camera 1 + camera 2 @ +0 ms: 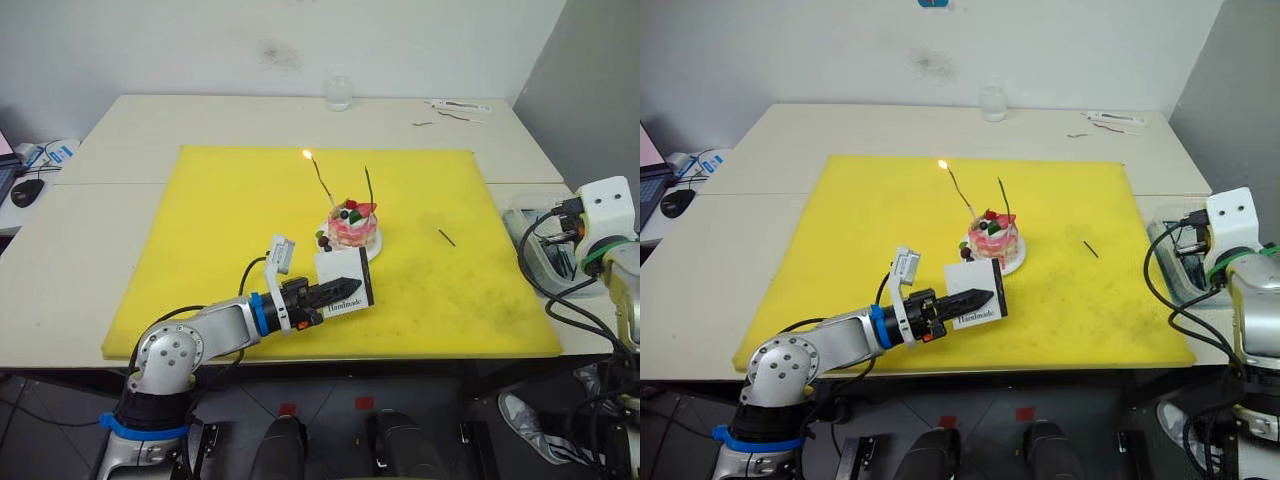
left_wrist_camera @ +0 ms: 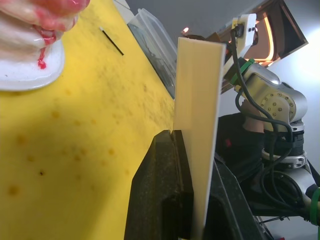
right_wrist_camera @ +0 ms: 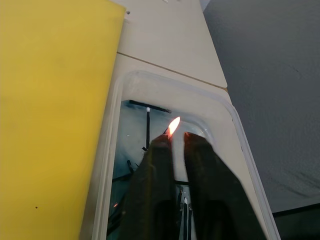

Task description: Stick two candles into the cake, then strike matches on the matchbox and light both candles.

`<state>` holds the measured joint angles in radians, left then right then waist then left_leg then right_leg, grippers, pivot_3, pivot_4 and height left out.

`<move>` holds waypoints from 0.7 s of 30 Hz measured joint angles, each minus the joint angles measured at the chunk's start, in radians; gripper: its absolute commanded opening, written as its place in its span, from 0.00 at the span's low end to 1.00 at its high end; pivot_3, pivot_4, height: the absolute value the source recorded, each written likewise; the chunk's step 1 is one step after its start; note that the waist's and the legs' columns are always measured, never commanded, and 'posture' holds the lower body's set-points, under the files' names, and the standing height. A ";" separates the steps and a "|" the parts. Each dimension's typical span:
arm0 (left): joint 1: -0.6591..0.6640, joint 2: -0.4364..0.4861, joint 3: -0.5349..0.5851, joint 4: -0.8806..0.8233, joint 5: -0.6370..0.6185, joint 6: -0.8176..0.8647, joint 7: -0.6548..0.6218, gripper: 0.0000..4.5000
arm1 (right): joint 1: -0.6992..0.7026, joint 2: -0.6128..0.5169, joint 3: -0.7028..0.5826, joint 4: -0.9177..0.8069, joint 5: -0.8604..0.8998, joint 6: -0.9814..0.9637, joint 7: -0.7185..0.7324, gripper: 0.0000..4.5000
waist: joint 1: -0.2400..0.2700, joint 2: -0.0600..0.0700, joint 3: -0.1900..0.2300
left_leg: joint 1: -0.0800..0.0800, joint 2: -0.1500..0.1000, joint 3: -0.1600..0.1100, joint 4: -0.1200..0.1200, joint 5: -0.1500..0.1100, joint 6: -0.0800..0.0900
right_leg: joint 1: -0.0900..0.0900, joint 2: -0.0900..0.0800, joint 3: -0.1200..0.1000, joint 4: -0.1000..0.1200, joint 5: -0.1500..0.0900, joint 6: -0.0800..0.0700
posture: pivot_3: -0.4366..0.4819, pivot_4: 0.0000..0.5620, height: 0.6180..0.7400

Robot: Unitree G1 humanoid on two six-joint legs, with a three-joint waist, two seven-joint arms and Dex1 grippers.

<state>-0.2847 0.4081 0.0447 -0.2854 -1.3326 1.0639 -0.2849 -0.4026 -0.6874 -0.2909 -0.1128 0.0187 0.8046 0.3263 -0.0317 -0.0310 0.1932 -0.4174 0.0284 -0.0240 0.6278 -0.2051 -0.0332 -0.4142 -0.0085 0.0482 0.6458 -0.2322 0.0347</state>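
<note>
- Our left gripper (image 1: pixel 335 291) clamps the matchbox (image 1: pixel 344 282) upright at lower centre, just before the cake (image 1: pixel 352 228)
- Our right gripper (image 3: pixel 176 139), over the clear tub (image 3: pixel 220 107), pinches a burning match (image 3: pixel 172 127), apparently for disposal
- One of the candles (image 1: pixel 318 178) burns

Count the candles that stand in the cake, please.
2. Both stand in the cake: the lit candle leans toward the robot's left, and the unlit candle stands beside it on the right.
</note>
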 measured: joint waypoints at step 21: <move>0.014 -0.017 0.002 -0.022 0.000 -0.001 0.012 0.00 | -0.080 0.228 0.172 0.071 0.170 -0.108 0.137 0.99 | 0.003 0.000 0.000 | -0.001 0.000 -0.001 0.000 0.000 0.000 | 0.000 0.001 0.000 0.000 0.000 0.000 | 0.48 0.27 1.00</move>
<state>-0.2710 0.3915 0.0471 -0.3073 -1.3323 1.0632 -0.2724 -0.4828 -0.4597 -0.1191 -0.0415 0.1889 0.6966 0.4631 -0.0284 -0.0309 0.1932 -0.4180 0.0288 -0.0249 0.6278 -0.2051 -0.0332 -0.4139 -0.0076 0.0479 0.6456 -0.2320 0.0349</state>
